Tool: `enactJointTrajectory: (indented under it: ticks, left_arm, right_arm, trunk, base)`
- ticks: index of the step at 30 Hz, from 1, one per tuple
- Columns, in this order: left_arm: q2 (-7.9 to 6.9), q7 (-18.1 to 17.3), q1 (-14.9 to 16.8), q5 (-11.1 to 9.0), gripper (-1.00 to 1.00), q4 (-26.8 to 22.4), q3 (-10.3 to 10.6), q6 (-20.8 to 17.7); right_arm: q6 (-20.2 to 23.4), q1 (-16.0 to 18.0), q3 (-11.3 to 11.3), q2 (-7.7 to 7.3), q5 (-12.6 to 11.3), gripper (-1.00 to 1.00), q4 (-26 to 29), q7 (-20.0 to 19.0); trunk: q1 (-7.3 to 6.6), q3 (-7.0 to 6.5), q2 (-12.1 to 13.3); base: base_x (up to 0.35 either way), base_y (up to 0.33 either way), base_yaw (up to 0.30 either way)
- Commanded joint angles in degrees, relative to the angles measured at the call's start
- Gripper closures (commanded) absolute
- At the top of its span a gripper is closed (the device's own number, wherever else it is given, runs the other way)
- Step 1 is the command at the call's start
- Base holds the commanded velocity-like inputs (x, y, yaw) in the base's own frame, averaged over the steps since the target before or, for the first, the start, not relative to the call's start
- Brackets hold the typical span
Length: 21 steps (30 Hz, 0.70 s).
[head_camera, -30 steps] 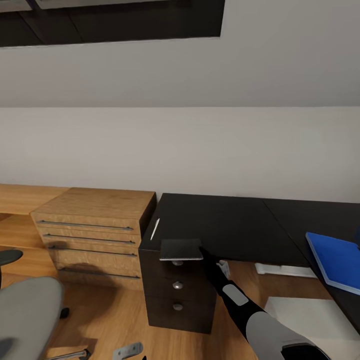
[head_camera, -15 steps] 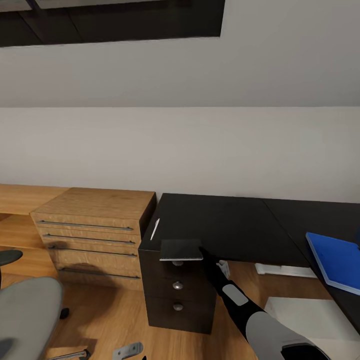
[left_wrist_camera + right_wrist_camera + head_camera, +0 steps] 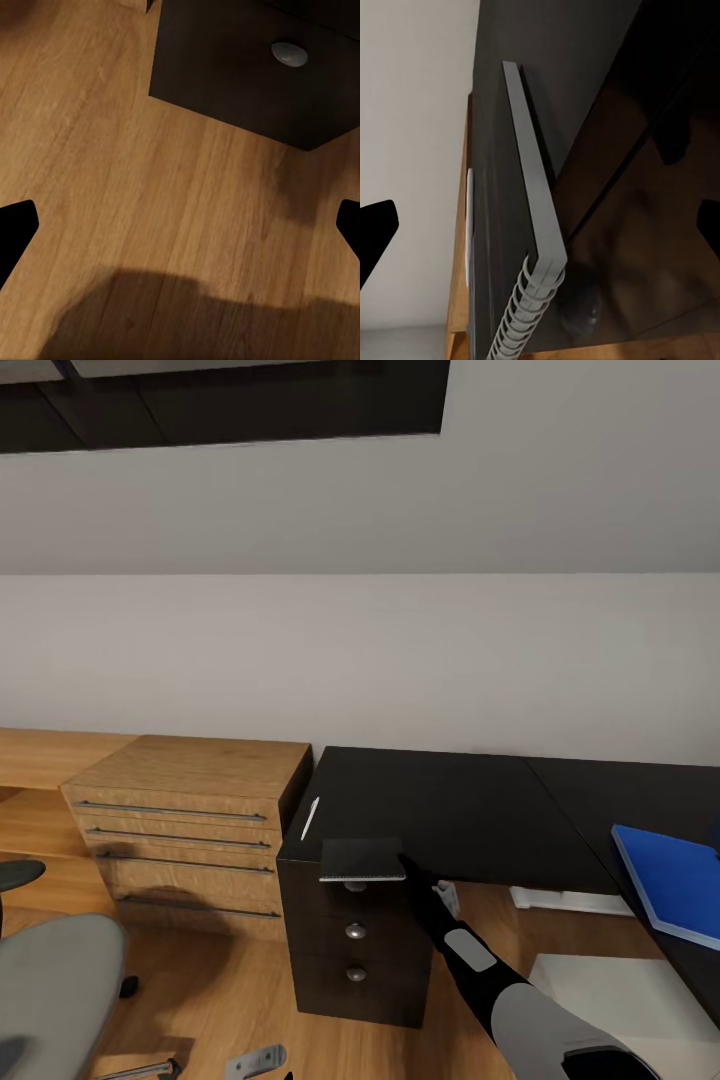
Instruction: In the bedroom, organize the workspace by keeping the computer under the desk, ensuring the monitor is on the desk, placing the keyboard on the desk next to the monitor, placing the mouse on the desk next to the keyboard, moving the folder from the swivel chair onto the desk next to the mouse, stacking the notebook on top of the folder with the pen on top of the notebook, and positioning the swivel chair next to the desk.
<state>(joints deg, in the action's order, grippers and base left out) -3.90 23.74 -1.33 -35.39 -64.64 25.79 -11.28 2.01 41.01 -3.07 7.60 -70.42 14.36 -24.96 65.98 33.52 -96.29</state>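
The dark grey notebook [image 3: 362,858] lies on the front edge of a black cabinet desk [image 3: 440,810] with round silver knobs, overhanging it a little. The pale pen [image 3: 310,817] lies just behind and left of it. My right gripper [image 3: 414,874] sits at the notebook's right front corner. In the right wrist view this gripper [image 3: 540,229] is open, and the notebook [image 3: 529,217] stands edge-on ahead of it, spiral binding nearest, with the pen [image 3: 469,225] beyond. The blue folder [image 3: 672,880] rests on the desk [image 3: 640,790] at the right. My left gripper [image 3: 180,225] hangs open over the wood floor.
A light wooden drawer unit [image 3: 190,820] stands against the cabinet desk's left side. The swivel chair [image 3: 50,990] with its grey seat is at the lower left. The left wrist view has the cabinet's base and a silver knob [image 3: 289,52]. A sloped white ceiling rises behind.
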Motion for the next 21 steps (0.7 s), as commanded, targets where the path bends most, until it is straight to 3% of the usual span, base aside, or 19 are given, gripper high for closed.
enactJointTrajectory:
  ticks: [1, 21]
  left_arm:
    - [-0.06, 0.4, 0.0, -0.4, -1.0, -0.1, 0.1, -0.1]
    - [-0.06, 0.3, 0.0, -0.4, -1.0, -0.1, 0.1, -0.1]
  right_arm:
    - [0.1, 0.0, -0.3, -0.01, -0.6, -1.0, 0.0, -0.2]
    - [0.1, 0.0, -0.4, 0.05, -0.6, -1.0, 0.0, -0.2]
  trunk:
    - [0.0, 0.05, 0.0]
    - [0.0, 0.05, 0.0]
  base:
    - [0.0, 0.0, 0.0]
    - [-0.019, 0.016, 0.0]
